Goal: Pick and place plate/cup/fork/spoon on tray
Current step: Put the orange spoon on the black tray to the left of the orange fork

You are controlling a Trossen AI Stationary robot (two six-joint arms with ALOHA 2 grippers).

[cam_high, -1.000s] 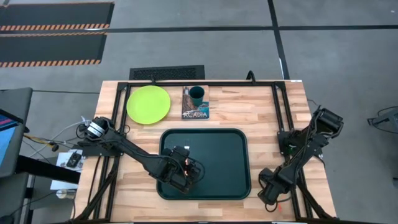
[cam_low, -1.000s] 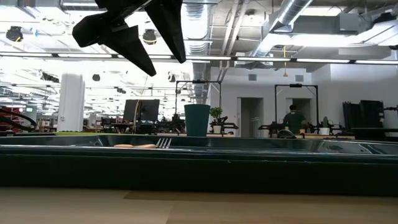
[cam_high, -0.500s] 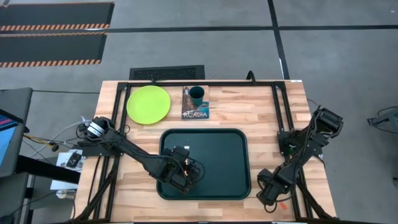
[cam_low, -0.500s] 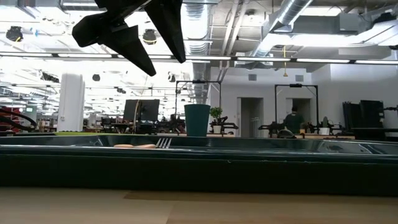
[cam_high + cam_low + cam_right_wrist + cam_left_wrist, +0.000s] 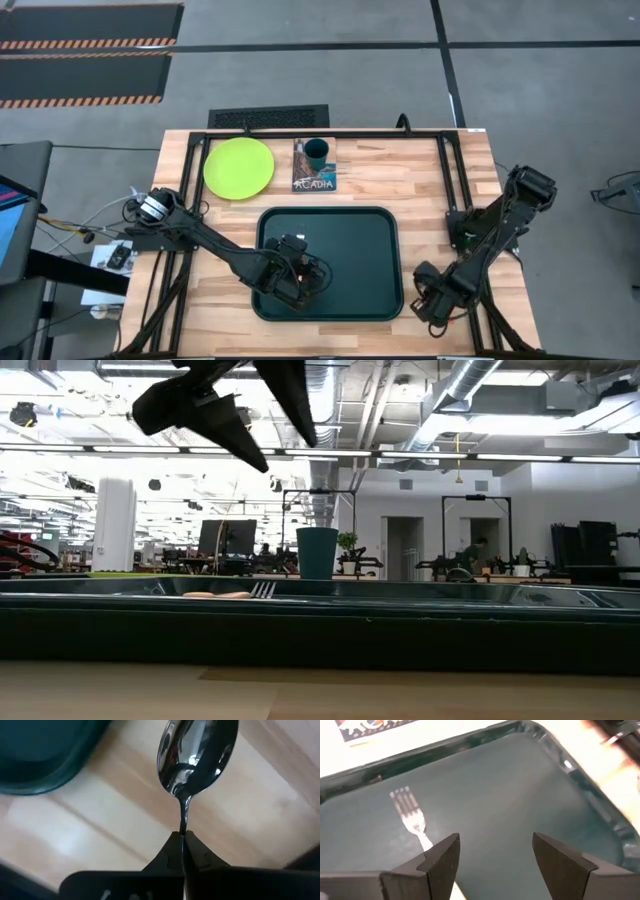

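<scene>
The spoon (image 5: 197,752) shows its silver bowl just past my right gripper (image 5: 183,840), which is shut on it near the table's near right corner (image 5: 432,300). The handle is hidden. The fork (image 5: 412,815) lies flat in the dark green tray (image 5: 360,250), and in the low view its tines (image 5: 262,590) show over the rim. My left gripper (image 5: 495,850) hovers open above the tray's near left part (image 5: 305,275), its fingers standing beside the fork's handle end. The lime plate (image 5: 239,167) lies at the far left. The teal cup (image 5: 316,152) stands on a picture book. My right gripper pinches the spoon's thin metal neck (image 5: 183,822), just behind the bowl, between its two fingertips. The fingers lie along the spoon, so the bowl juts out beyond them over the wooden tabletop beside the tray's corner. Whether the spoon is clear of the table I cannot tell.
The "Acadia" book (image 5: 315,178) lies just beyond the tray's far rim, between the plate and bare wood. Black frame rails (image 5: 452,180) run along the table's left and right sides. The tray's right half (image 5: 375,270) is bare.
My right gripper has moved a little toward the table's far edge, and the red handle that lay by the near edge beside it no longer shows in the high view. My left gripper has shifted slightly toward the table's right above the tray. The fork has stayed put.
</scene>
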